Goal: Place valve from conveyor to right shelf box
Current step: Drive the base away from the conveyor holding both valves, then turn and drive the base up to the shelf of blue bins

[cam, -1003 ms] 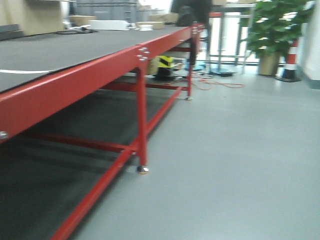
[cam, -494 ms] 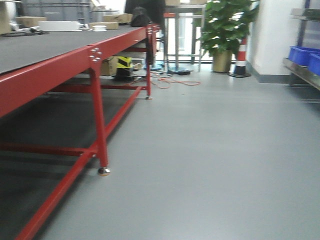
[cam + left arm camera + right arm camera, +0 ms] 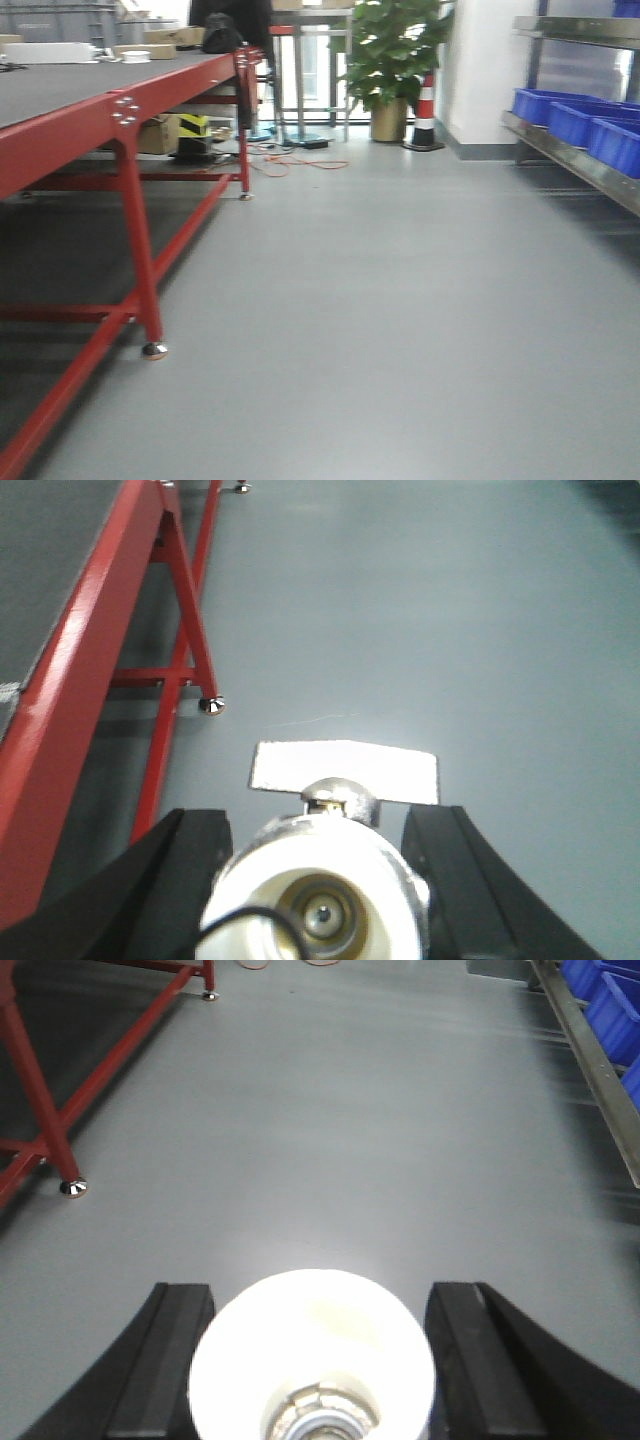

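Shelf (image 3: 580, 168) has swung in at 3 o'clock. Left claw (image 3: 320, 825) and right claw (image 3: 318, 1295) each clamp a valve (image 3: 315, 890). Transit step: next I approach its blue boxes (image 3: 560, 115).

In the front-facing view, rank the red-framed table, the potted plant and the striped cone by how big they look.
1. red-framed table, largest by far, though it is also nearest the camera.
2. potted plant.
3. striped cone, beside the plant at a similar distance, so that ranking is fair.
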Robot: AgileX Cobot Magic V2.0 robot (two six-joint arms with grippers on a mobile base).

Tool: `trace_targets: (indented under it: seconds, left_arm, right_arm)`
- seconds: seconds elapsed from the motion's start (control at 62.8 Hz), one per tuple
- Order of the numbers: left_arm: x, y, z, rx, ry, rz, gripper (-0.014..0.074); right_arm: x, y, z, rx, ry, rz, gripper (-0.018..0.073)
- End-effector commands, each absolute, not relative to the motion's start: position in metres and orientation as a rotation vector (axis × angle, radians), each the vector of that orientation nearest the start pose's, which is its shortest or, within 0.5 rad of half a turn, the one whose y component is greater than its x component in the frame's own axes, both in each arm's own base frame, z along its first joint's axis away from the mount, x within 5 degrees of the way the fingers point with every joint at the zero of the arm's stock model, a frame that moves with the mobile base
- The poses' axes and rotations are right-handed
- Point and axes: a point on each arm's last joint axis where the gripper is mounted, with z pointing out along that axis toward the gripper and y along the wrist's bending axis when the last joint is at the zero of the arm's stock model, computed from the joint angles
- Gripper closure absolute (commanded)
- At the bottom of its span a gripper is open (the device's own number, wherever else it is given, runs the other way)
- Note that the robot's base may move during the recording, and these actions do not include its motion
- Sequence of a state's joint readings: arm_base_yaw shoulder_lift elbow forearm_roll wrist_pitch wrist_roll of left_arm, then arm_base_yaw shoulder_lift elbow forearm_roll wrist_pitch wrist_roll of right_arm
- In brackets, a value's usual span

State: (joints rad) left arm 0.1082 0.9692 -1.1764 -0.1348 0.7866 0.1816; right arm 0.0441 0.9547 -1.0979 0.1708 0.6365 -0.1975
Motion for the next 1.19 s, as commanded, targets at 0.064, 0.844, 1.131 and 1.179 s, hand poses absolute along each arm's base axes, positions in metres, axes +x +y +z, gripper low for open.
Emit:
trace_targets:
  seconds: [0.064,0.844,1.131,1.179]
  left_arm:
    - [0.1845,0.0101,0.4392,0.028,1.983,0.013,0.0708]
    - [0.1845,0.0101,0.4392,0.028,1.983,0.013,0.0708]
    - [0.1848,0.0102,0.44,0.027,1.974,0.015,0.0708]
    - [0.1851,0.0103,0.4406,0.026,1.967,0.016,0.0708]
  right_arm:
    - [0.1882,0.0164,0.434,-0.158,1.855,0.072,0.0713]
    - [0.1882,0.0164,0.4342,-0.158,1.853,0.072,0.0713]
    - [0.1885,0.0163,0.4351,-0.156,1.843,0.071,0.0713]
    - [0.1886,0.0163,0.4353,-0.155,1.841,0.07,0.0713]
